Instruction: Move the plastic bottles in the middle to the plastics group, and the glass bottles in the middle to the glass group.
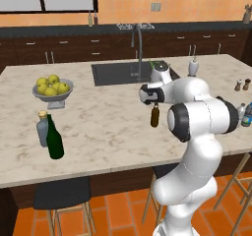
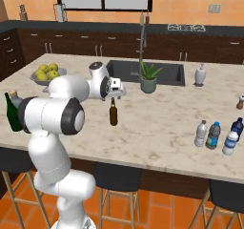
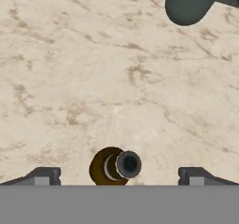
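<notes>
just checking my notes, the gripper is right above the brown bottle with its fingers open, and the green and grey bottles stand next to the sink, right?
Not quite. The gripper is over the brown bottle with its fingers apart, but the green bottle and grey bottle stand near the counter's front edge, below the fruit bowl, well away from the sink. The left base view shows this.

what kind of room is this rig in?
A home-style kitchen, rendered. The arm works over a marble-look island counter with a built-in sink and tall faucet; dark cabinets line the back wall, and bar stools stand at the island's near edge.
</notes>
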You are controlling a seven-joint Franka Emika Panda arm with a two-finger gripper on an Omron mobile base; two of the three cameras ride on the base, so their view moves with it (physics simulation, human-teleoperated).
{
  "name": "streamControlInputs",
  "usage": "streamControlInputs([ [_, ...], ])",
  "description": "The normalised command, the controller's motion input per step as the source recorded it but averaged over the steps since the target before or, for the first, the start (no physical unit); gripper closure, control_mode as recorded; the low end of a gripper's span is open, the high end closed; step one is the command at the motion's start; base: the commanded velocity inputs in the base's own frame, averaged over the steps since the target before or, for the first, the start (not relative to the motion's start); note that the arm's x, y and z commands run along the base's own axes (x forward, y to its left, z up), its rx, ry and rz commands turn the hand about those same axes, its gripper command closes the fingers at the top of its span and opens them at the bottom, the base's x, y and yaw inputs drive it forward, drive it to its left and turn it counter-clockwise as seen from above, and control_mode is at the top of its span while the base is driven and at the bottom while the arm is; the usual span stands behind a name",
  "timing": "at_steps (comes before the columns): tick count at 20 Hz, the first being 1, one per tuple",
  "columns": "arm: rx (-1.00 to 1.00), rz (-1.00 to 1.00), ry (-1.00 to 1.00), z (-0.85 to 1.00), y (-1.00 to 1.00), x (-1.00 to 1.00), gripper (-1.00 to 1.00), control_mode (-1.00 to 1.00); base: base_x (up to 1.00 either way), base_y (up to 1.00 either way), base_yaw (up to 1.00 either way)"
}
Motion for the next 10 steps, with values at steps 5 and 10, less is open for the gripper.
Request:
streamControlInputs([
  [5,0.05,-0.05,0.0,-0.03,-0.15,0.0,-1.0,-1.0,0.0,0.0,0.0],
  [10,0.09,-0.03,0.01,-0.14,-0.02,0.12,-1.0,-1.0,0.0,0.0,0.0],
])
